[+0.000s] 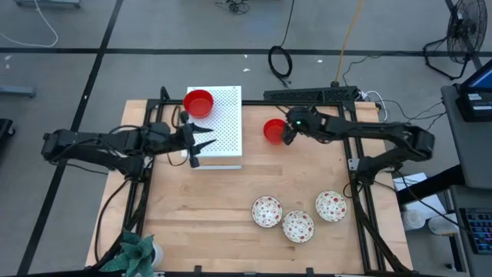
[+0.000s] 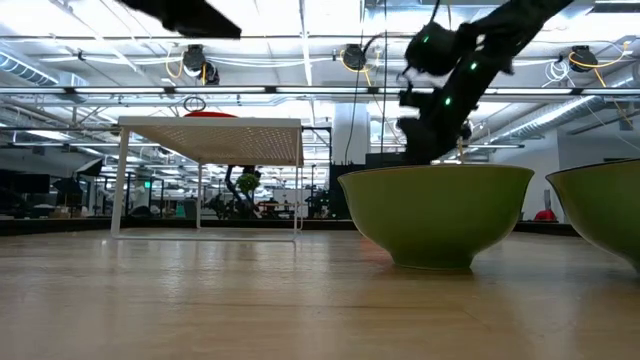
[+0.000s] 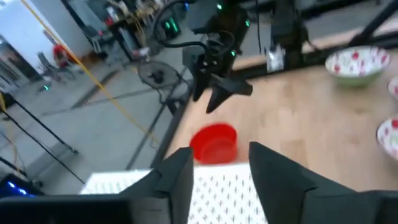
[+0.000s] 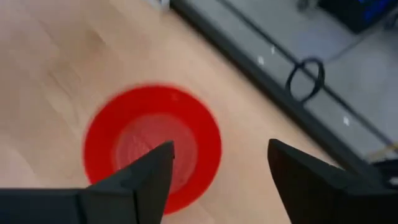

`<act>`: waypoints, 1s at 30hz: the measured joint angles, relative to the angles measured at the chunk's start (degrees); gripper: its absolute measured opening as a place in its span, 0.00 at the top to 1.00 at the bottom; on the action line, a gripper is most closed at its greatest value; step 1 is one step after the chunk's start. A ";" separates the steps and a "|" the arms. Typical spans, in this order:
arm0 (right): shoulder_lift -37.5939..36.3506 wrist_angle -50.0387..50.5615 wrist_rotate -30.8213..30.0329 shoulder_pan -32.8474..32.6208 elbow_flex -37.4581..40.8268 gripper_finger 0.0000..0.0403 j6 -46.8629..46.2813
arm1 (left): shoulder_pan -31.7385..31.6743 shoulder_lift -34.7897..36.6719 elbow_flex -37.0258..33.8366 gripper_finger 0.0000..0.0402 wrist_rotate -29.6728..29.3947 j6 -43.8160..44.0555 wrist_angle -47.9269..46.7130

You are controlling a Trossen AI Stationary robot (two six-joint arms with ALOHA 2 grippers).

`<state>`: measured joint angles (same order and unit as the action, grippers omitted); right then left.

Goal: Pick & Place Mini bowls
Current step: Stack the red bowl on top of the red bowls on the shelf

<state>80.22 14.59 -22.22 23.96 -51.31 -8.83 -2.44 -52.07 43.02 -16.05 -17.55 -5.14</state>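
Note:
One red mini bowl (image 1: 198, 102) sits on the far left corner of the white perforated board (image 1: 219, 135). A second red mini bowl (image 1: 271, 130) (image 4: 152, 146) (image 3: 213, 143) stands on the table just right of the board. My right gripper (image 1: 285, 135) (image 4: 221, 152) hovers open over this bowl's right side, apart from it. My left gripper (image 1: 201, 143) (image 3: 221, 155) is open above the board's near left part, pointing right, with nothing between its fingers. Three white floral mini bowls (image 1: 267, 211) (image 1: 298, 225) (image 1: 330, 205) rest on the table near its front right.
The board stands on thin legs (image 2: 122, 180) above the table. In the low view two floral bowls (image 2: 435, 215) (image 2: 600, 205) stand close in front of the camera. A power strip (image 1: 311, 94) lies along the far edge. A green plant (image 1: 134, 254) is at the front left corner.

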 joint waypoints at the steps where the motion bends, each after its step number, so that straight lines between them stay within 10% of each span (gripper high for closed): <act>1: 1.59 0.69 0.47 0.24 -0.46 0.37 -0.68 | -0.83 -0.41 -1.02 0.58 0.80 0.08 0.70; 30: 7.66 0.34 6.76 6.06 1.20 0.43 -5.93 | -3.93 -4.18 -5.45 0.54 1.17 -1.33 13.20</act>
<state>87.88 14.93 -15.46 30.02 -50.11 -14.75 -6.37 -56.25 37.56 -14.87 -18.88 8.05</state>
